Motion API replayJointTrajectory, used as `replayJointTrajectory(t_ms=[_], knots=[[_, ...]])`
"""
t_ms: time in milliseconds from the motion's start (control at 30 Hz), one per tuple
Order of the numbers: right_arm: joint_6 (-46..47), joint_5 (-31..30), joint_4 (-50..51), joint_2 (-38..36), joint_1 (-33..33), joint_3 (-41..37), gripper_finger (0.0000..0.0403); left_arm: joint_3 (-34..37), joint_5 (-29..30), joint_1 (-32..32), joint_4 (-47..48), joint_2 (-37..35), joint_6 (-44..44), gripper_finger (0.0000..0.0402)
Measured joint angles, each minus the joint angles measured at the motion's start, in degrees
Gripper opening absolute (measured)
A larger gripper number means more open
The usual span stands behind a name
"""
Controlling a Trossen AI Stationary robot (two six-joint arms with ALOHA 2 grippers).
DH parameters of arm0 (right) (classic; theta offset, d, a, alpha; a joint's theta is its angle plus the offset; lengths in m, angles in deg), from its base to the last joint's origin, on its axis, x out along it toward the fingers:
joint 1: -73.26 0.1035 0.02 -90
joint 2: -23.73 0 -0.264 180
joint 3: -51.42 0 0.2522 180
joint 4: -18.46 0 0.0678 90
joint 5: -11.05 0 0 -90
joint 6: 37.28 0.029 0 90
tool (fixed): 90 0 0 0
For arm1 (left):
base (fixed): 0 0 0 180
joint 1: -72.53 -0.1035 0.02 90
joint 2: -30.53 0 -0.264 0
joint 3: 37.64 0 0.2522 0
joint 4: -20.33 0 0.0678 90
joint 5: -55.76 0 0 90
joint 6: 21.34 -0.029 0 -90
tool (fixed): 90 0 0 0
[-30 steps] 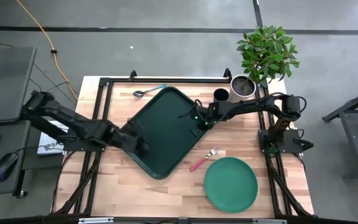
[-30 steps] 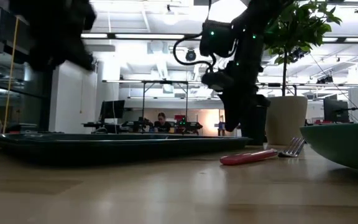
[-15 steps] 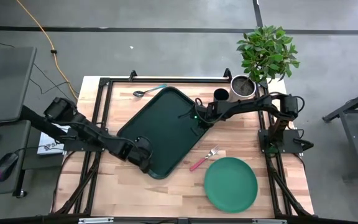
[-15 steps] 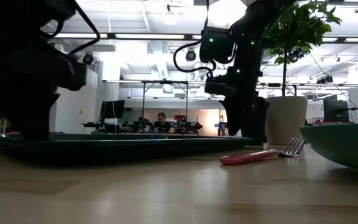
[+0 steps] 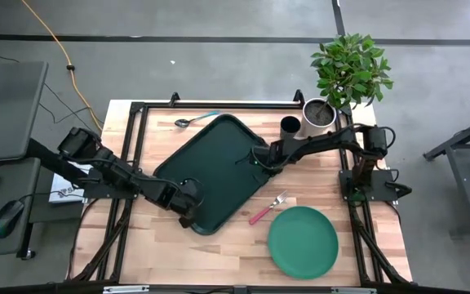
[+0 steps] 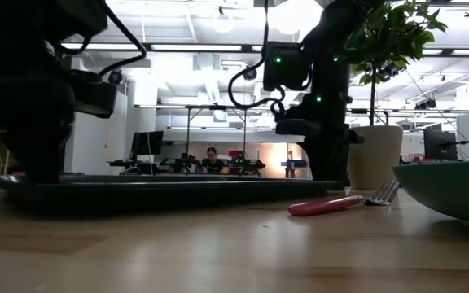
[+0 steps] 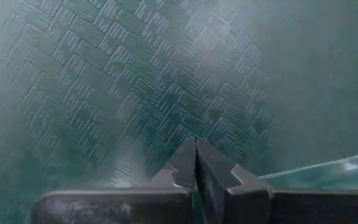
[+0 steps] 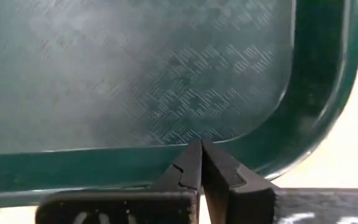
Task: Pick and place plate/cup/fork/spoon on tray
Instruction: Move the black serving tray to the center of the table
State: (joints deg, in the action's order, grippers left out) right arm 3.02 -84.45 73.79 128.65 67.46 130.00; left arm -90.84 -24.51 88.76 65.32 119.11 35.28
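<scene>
The dark green tray lies flat and turned cornerwise on the wooden table. My left gripper is shut and stands over the tray's floor near its near-left edge. My right gripper is shut at the tray's right edge. The green plate lies near the table's near right. The red-handled fork lies between tray and plate. The teal-handled spoon lies beyond the tray's far edge. The dark cup stands beside the white plant pot. My left gripper points down from above, its shut fingertips set on the tray's patterned floor close to the rim; the tray lies flat on the table. My right gripper points down from above, its shut fingertips at the foot of the tray's raised rim, near a rounded corner. Whether they press the rim or the floor, I cannot tell.
The potted plant stands at the table's far right corner. Black frame rails run along the table's left and right sides. Bare wood shows along the near edge. A person sits far off in the room.
My left gripper has swung toward the table's near edge and come down onto the tray near its near-left edge. My right gripper has gone down to the tray's right rim. The tray has shifted slightly; the plate, fork, spoon and cup stay where they were.
</scene>
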Motion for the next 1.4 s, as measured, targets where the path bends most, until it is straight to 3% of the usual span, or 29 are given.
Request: replayJointTrajectory(t_ms=[567, 1167, 1400], knots=[[16.61, -0.02, -4.15, 0.02, 13.31, 0.00, 0.0000, 0.35, 2.12, -9.47, 8.90, -1.67, -20.93, 0.0000], [28.42, 0.57, -15.72, 0.02, 18.78, -0.05, 0.0000, 0.48, 7.93, -19.89, 12.96, -2.97, -39.92, 0.0000], [31.90, -0.40, -20.03, -0.02, 21.41, -0.07, 0.0000, 0.39, 13.52, -24.05, 12.63, -3.06, -47.98, 0.0000]])
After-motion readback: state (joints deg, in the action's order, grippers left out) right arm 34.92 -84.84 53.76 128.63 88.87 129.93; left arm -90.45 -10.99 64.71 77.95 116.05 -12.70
